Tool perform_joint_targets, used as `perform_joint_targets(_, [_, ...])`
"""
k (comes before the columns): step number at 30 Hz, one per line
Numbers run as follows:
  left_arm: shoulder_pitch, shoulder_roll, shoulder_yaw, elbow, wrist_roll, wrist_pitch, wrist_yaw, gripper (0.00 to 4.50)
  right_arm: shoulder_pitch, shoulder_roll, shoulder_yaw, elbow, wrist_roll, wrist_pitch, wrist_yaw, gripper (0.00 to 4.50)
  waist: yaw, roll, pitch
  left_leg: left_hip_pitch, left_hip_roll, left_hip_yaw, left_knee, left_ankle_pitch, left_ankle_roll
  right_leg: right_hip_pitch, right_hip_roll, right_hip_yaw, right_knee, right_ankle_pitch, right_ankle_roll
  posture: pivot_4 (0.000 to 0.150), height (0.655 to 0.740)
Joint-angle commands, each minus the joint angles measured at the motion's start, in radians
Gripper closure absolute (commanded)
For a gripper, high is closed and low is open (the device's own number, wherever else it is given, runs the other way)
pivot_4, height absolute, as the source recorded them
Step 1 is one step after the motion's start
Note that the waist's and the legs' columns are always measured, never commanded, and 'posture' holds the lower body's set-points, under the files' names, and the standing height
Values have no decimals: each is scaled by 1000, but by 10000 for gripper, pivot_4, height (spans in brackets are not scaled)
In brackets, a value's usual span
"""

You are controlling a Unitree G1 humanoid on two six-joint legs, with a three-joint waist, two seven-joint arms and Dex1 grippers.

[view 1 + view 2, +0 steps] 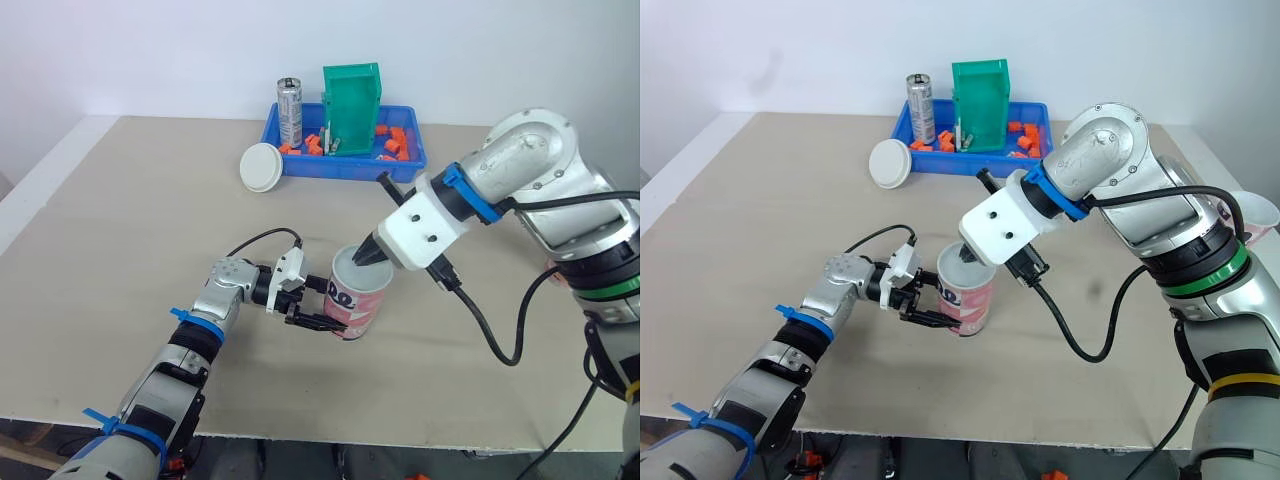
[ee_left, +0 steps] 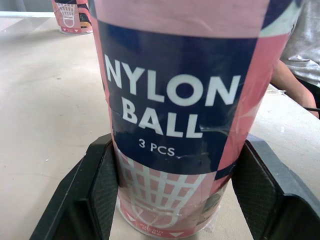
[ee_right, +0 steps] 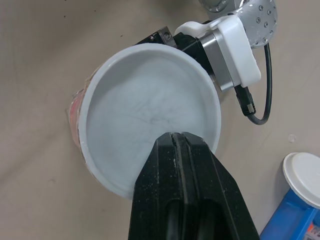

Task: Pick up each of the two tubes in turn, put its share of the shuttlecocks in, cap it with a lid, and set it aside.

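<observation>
Near the middle of the tabletop the pink shuttlecock tube, printed "NYLON BALL 3 PCS", stands upright with its base on the surface. The left gripper is clamped round the tube's lower half, one black finger on each side, which looks meant to stop it sliding or tipping. A white lid sits on the tube's mouth, and the right gripper comes down on it from above with its two fingers pressed together and nothing between them, tips resting near the lid's middle. I take that as a push to seat the lid, though I cannot tell whether it is fully home all the way round. Well apart at the back, a blue tray holds a green bin, a silver can and small orange pieces, with a spare white lid lying just beside it. The second tube stands off on the tabletop, and a person's arm shows at its edge. Nothing crowds the capped tube; the right wrist's black cable looping in the air beside it is the nearest thing.
</observation>
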Motion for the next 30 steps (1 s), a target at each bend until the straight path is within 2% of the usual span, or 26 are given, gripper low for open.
perform_joint_targets(1, [11,23,5,4,25,11,12,14181,30,-11,54,-6,-42,-23,38,44760,0,-1,-1,0,0,0,0,0,0,0,0,0,0,0,0,1500,7362])
perform_joint_targets(3, [11,22,5,4,26,11,11,14181,39,21,0,4,-22,-15,32,44760,0,-2,-1,0,0,0,0,0,0,0,0,0,0,0,0,1500,7362])
perform_joint_targets(7, [11,20,6,2,27,10,11,14181,-2,66,-143,27,119,150,18,44760,-1,-3,-1,0,0,0,0,0,0,0,0,0,0,1,-1,1500,7362])
perform_joint_targets(9, [12,19,8,-1,26,10,11,14181,-9,41,-219,30,191,241,16,37753,0,-2,-1,-1,0,0,0,0,0,-1,0,0,0,1,-1,1500,7362])
perform_joint_targets(10, [12,19,8,-2,26,10,11,14181,-2,22,-252,22,219,273,17,36365,0,-3,-1,-2,0,0,0,0,0,-1,0,0,0,0,-1,1500,7362])
perform_joint_targets(12, [15,19,8,-7,26,11,10,14181,24,-16,-325,-10,281,348,6,28253,3,-3,0,-3,0,0,0,0,0,-1,0,0,0,0,0,1500,7362])
perform_joint_targets(15, [15,17,8,-18,21,16,6,14181,87,-74,-450,-59,383,474,-40,11436,3,-3,0,-3,0,-1,-1,-1,-1,-1,0,0,0,-2,1,1500,7362])
perform_joint_targets(16, [14,18,9,-22,19,18,3,14181,114,-91,-480,-78,403,502,-50,9097,3,-3,0,-3,0,-1,-2,-1,-1,0,0,-1,0,-2,2,1500,7362])
perform_joint_targets(18, [9,16,9,-27,17,23,1,14181,190,-122,-530,-115,425,560,-92,337,3,-3,0,-3,0,-2,-2,-1,-1,-1,0,-1,0,-2,2,1500,7362])
perform_joint_targets(24, [5,19,9,-42,12,43,-12,14181,505,-164,-672,-241,453,657,-239,337,3,-3,0,-3,-1,-1,-2,-1,-1,0,0,0,-1,-3,1,1500,7362])
perform_joint_targets(26, [1,24,13,-47,5,65,-18,8335,581,-155,-711,-284,475,683,-285,0,3,-3,0,-3,-1,0,-2,-1,-1,-1,-1,1,-1,-2,2,1500,7362])
perform_joint_targets(27, [-3,29,15,-56,-4,83,-30,6802,630,-149,-729,-301,471,686,-312,0,2,-3,0,-3,-1,0,-2,-1,-1,-1,0,1,-1,-2,3,1500,7362])
perform_joint_targets(28, [-6,33,17,-64,-11,100,-39,2097,664,-142,-744,-314,474,691,-337,0,3,-3,1,-3,-1,-1,-2,-1,-1,-1,0,1,0,-1,5,1500,7362])
perform_joint_targets(30, [-21,40,36,-82,-24,106,-38,653,732,-121,-770,-341,471,688,-388,0,3,-3,1,-3,-1,-2,-2,-1,-1,-1,1,0,0,-2,5,1500,7362])
